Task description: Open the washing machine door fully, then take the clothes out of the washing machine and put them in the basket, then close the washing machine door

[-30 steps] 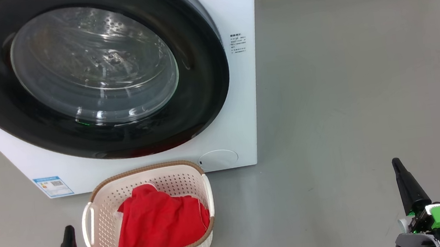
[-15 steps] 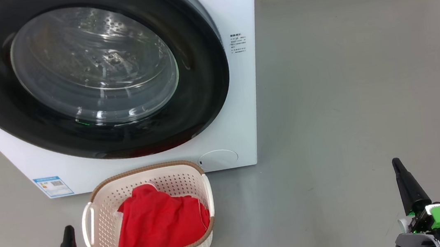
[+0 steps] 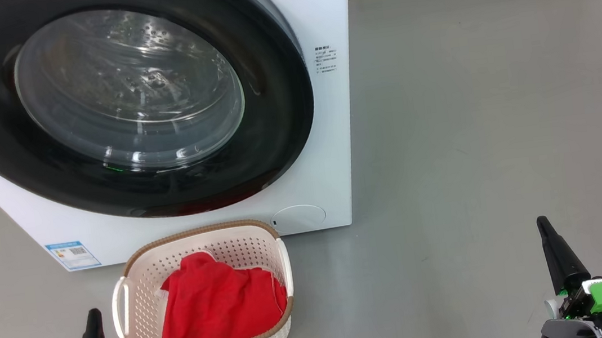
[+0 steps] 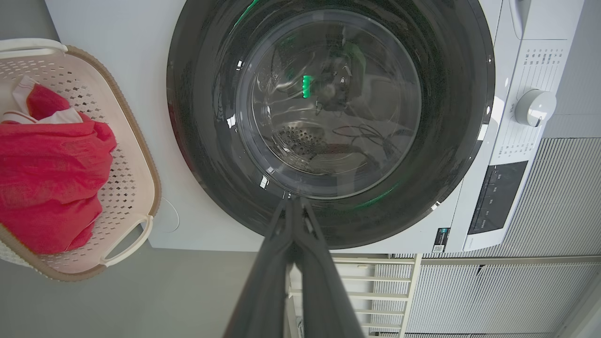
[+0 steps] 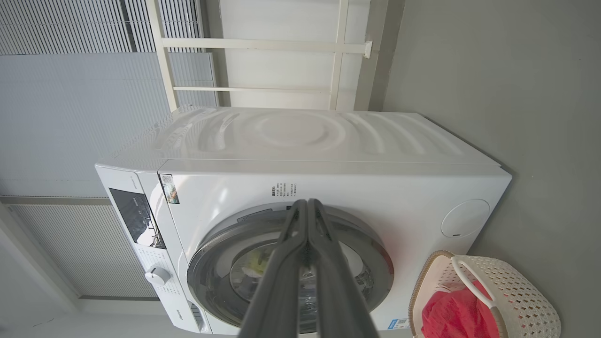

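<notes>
Claws first: L claw [image 4: 293,209] closed, tips touching, nothing held. R claw [image 5: 307,206] same, closed and empty. In head view both sit low at the near edge, L at near left, R at near right, well apart from each other, over bare floor [image 3: 474,143]. L claw is near the basket's near-left corner, not touching; R is well clear of everything.

Basket [image 3: 200,228] stands on the floor just in front of the washer [image 3: 334,159], below the door. Clothes [image 3: 220,308] lie inside it, a red heap filling most of the bottom; a bit of white trim shows at the far end in L wrist view. Nothing hangs over the rim.

Door [image 3: 283,108] looks pushed to, black rim flat vs. the washer front in both wrist views. Thru the glass I see steel drum and reflections, no red cloth.

Step in hand, by my read: last one, door closing, and it looks done; arms appear parked. Can't tell if the latch caught. If not, next move needs a firm push w/ closed tips on the black rim, not the glass; otherwise nothing left to do.
</notes>
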{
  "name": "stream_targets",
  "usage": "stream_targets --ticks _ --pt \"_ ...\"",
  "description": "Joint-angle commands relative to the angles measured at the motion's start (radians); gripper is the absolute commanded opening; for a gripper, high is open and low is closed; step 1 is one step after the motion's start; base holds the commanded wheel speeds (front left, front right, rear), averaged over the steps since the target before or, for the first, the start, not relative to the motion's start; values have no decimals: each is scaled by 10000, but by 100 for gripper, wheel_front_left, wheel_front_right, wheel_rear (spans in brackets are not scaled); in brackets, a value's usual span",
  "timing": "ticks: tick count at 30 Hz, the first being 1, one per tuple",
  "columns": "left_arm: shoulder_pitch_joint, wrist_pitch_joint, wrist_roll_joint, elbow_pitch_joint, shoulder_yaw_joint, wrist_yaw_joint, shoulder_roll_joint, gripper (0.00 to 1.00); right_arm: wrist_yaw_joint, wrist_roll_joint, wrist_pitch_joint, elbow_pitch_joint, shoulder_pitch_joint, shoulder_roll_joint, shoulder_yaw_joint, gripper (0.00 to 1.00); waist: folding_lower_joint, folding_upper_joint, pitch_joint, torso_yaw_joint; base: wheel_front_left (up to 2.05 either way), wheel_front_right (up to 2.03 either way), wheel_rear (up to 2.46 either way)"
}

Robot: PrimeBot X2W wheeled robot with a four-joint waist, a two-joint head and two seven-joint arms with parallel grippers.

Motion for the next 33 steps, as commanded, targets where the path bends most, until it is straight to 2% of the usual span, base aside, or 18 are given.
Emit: stream_targets --ticks 1,33 --pt "-384 67 2 -269 346 -29 143 0 -11 27 68 -304 -59 -12 220 0 0 -1 0 0 0 0 0" --pt "-385 74 8 -270 354 -29 138 0 -11 15 80 -304 -60 -2 206 0 -1 -1 0 0 0 0 0"
